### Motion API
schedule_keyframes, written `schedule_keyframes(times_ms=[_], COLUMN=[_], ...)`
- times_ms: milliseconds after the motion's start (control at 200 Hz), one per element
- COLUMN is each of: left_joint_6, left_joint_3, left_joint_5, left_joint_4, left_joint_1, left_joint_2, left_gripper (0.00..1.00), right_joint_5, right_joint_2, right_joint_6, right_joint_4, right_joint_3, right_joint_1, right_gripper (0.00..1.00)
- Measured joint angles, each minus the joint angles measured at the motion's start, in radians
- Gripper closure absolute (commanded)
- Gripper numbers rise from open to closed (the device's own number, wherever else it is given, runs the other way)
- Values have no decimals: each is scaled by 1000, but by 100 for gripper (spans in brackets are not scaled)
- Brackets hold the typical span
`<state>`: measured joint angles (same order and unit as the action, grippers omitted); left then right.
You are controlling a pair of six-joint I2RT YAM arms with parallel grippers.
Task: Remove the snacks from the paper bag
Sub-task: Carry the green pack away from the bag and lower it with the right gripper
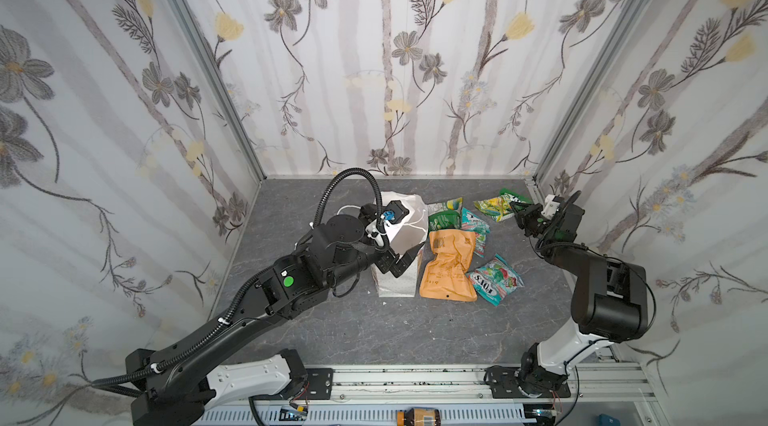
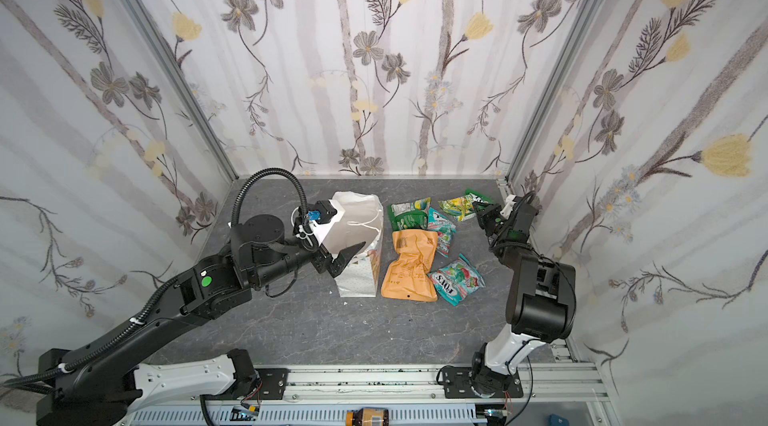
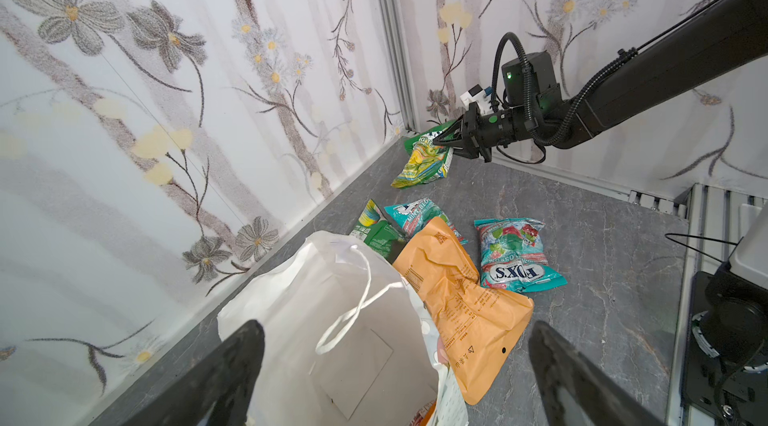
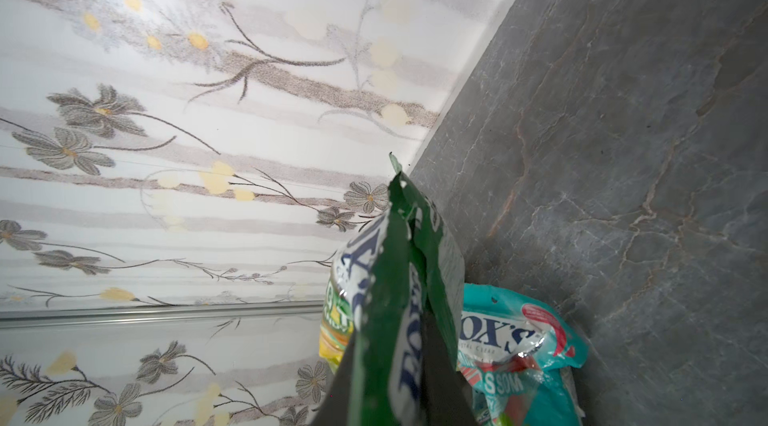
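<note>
Snacks: five outside paper bag, at its 3 o'clock on grey table. Teal packet reads FOX'S, second teal one MINT BLO-something, orange pouch has small black print, can't read. Green packet at pouch's 12. Right gripper clamped on yellow-green packet, table's 1 o'clock corner. Left gripper jaws wide apart over bag mouth, cord handle drooping inside.

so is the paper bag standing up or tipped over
Upright: the paper bag stands on its base, mouth open toward the top camera.
</note>
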<state>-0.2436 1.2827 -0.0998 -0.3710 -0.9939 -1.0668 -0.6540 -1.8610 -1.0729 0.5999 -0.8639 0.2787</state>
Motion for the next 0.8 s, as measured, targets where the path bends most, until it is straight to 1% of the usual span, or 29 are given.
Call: schedule_keyframes(times_ms=[175, 270, 365, 415, 540, 640, 675, 719, 754, 799], left_joint_6=[-8, -11, -11, -11, -10, -4, 2, 8, 9, 15], left_joint_3=[11, 15, 19, 24, 36, 37, 37, 37, 37, 37], left_joint_5=[0, -1, -4, -7, -23, -31, -32, -35, -35, -34], left_joint_4=[-1, -1, -2, -1, 0, 0, 1, 2, 8, 18], left_joint_1=[0, 0, 0, 0, 0, 0, 0, 0, 0, 0], left_joint_2=[-14, -21, -24, -25, -26, -25, -23, -19, -15, -9], left_gripper=[0, 0, 0, 0, 0, 0, 0, 0, 0, 0], right_joint_5=[6, 11, 19, 24, 29, 29, 30, 35, 37, 44], right_joint_2=[-105, -156, -204, -222, -246, -244, -238, -224, -210, -188], right_joint_6=[-4, -7, -8, -8, 8, 37, 40, 54, 68, 93], right_joint_4=[34, 39, 39, 39, 26, 17, 4, -27, -47, -75], right_joint_3=[-20, -32, -45, -52, -83, -93, -93, -93, -93, -93], right_joint_1=[5, 16, 31, 38, 45, 47, 48, 51, 54, 57], right_gripper=[100, 97, 91, 84, 60, 44, 36, 28, 23, 20])
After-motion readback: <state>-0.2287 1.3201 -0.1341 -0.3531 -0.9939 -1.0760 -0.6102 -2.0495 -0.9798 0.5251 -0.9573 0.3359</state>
